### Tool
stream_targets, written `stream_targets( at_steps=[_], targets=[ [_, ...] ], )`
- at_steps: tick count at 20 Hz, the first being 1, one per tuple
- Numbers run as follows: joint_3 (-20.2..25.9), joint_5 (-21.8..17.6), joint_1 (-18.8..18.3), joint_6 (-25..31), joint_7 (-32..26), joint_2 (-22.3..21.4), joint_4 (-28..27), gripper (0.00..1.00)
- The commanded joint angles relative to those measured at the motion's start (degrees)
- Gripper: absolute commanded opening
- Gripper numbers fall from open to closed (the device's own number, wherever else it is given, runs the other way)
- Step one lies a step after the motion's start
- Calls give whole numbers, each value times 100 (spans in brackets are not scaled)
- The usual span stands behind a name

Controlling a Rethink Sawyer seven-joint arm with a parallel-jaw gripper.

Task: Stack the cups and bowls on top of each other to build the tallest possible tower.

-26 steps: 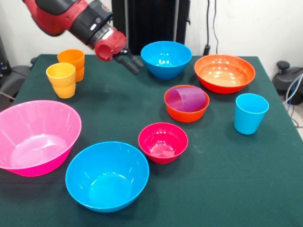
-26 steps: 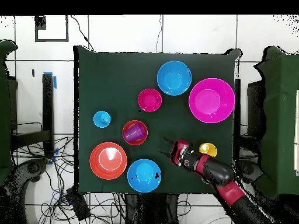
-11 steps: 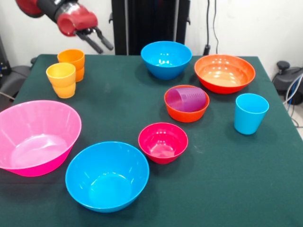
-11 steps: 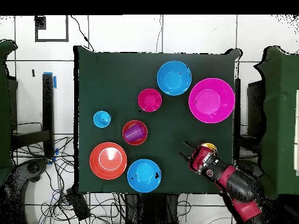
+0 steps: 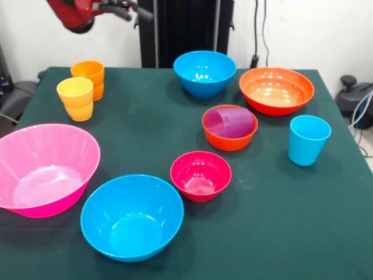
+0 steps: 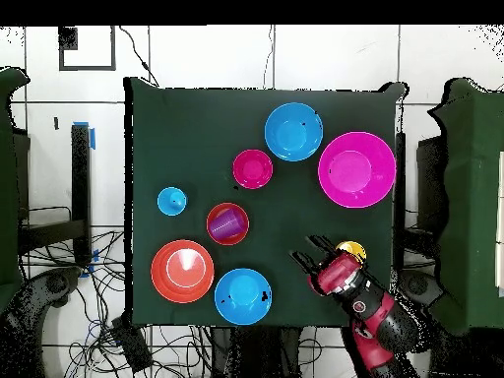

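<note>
The purple tumbler [image 5: 232, 122] lies on its side inside the small orange bowl [image 5: 229, 142], also seen in the overhead view [image 6: 227, 223]. The small crimson bowl [image 5: 200, 175] stands alone on the cloth, in front of it. The light blue cup [image 5: 308, 140] stands upright at the right. The yellow cup [image 5: 76, 98] and the orange cup [image 5: 88, 77] stand together at the far left. My gripper [image 6: 309, 250] is open and empty, raised beside the yellow cup [image 6: 351, 247]. It shows at the top edge of the front view [image 5: 131, 10]. The arm hides the orange cup from overhead.
The huge pink bowl [image 5: 44, 169] and a blue bowl [image 5: 132, 217] sit at the near left. A second blue bowl [image 5: 204, 73] and the wide orange bowl [image 5: 276, 90] sit at the far side. The table is covered with dark green cloth [image 5: 303, 233].
</note>
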Motion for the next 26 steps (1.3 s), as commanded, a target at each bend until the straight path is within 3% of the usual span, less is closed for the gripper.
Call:
stream_targets(
  at_steps=[1, 5, 8, 9, 11, 13, 16, 19, 20, 22, 26],
  targets=[
    [388, -1339, 405, 396, -3467, 1723, -948, 100],
    [388, -2357, 159, 732, -5442, 2226, -1472, 100],
    [346, -2753, 110, 698, -5782, 2062, -1467, 100],
    [273, -2704, 97, 726, -5684, 2015, -1456, 100],
    [114, -2465, 142, 712, -5098, 1722, -1361, 100],
    [-298, -1828, 401, 907, -3910, 940, -1087, 100],
    [-799, -1010, 711, 1236, -2983, 127, -628, 100],
    [-1095, 140, 582, 1396, -1983, 147, 176, 100],
    [-1152, 410, 485, 1356, -1842, 231, 394, 100],
    [-1407, 538, 277, 1115, -2058, 424, 496, 100],
    [-1918, 378, 101, 885, -2531, 352, 385, 100]
  ],
)
